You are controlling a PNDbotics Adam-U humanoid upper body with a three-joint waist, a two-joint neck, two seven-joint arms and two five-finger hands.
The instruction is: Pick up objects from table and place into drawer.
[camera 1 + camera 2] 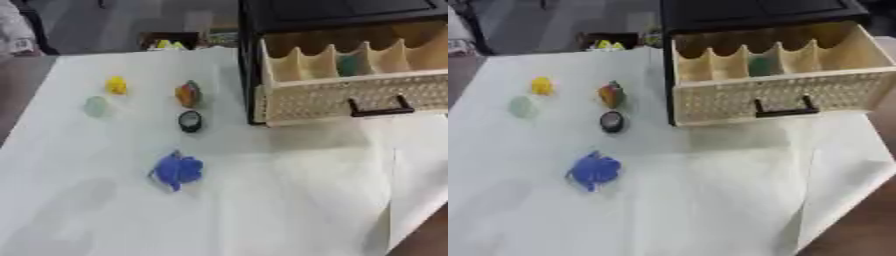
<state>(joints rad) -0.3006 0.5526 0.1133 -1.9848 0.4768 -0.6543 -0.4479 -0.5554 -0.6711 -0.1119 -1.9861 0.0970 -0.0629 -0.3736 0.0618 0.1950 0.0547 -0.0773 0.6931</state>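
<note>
5 small objects (178,170) on table (289,200), drawer (776,90) open (green item inside)

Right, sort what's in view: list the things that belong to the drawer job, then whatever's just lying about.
Job:
- small yellow object
- pale green round object
- orange and green object
- dark round ring-like object
- blue lumpy object
- open cream drawer with dividers, a green thing already inside

Lying about:
- white table cover
- dark box with yellow items behind the table

No hand shows.
</note>
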